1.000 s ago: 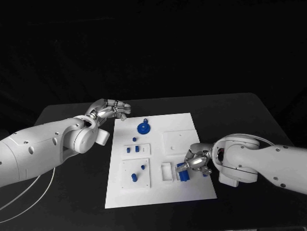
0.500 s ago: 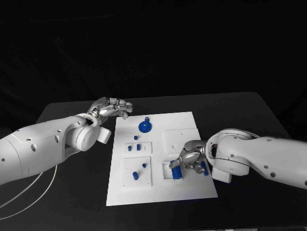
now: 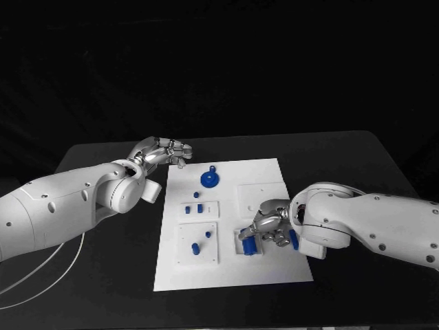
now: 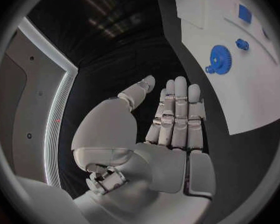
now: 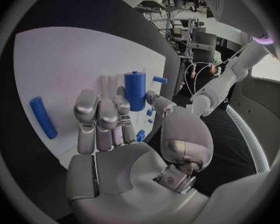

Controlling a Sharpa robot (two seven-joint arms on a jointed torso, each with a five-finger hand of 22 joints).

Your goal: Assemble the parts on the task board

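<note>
Your right hand (image 3: 264, 230) sits low over the near right part of the white task board (image 3: 279, 271), fingers curled around a stubby blue cylinder (image 5: 134, 90) that lies on its side at a white holder (image 3: 241, 242) there; from the wrist view the fingertips (image 5: 96, 107) press at its side, so you appear to hold it, probably to seat it straight in its socket. A long blue peg (image 5: 43, 117) lies loose on the board just beside that hand, likely next in line. Your left hand (image 3: 163, 152) hangs off the board's far left corner, above the black table (image 3: 358, 155), holding nothing; its fingers (image 4: 177, 109) lie straight and side by side, so it looks parked out of the way. Near it, on the far end of the board, lies a blue gear (image 3: 208, 180), and small blue pieces (image 3: 192, 209) rest in the two square plates on the left side. Judging by these loose parts, the assembly is at an early stage.
</note>
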